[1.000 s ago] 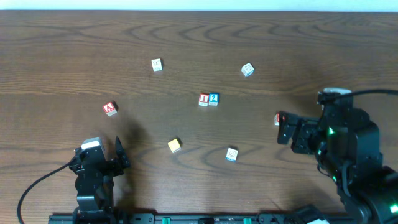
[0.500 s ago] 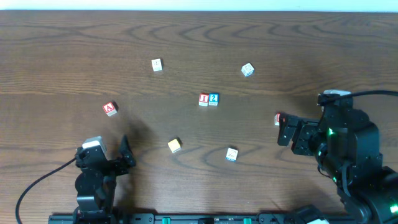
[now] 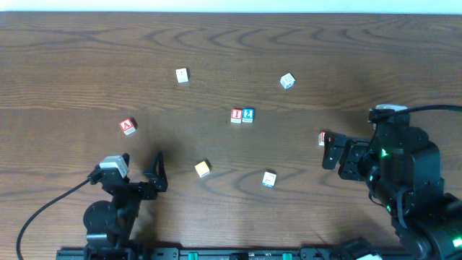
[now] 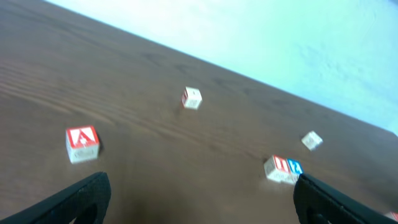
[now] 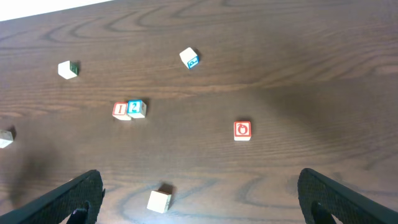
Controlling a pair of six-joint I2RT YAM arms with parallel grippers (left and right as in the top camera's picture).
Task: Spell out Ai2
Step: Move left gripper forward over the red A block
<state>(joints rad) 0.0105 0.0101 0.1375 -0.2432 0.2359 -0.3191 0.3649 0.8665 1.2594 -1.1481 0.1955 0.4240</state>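
The red A block (image 3: 128,126) lies alone at the left; it also shows in the left wrist view (image 4: 82,143). The red I block (image 3: 237,115) and the blue 2 block (image 3: 248,115) stand side by side, touching, at the table's middle; both show in the right wrist view, the I block (image 5: 120,111) and the 2 block (image 5: 136,109). My left gripper (image 3: 149,180) is open and empty near the front edge, below and right of the A block. My right gripper (image 3: 330,150) is open and empty at the right.
Loose blocks lie around: a white one (image 3: 182,75) at the back, a white-blue one (image 3: 287,81) at the back right, a yellow one (image 3: 203,169) and a pale one (image 3: 268,179) in front, and a red one (image 3: 323,138) beside my right gripper.
My left arm has swung right and its gripper has shifted toward the table's middle. The right arm and all the blocks have stayed put.
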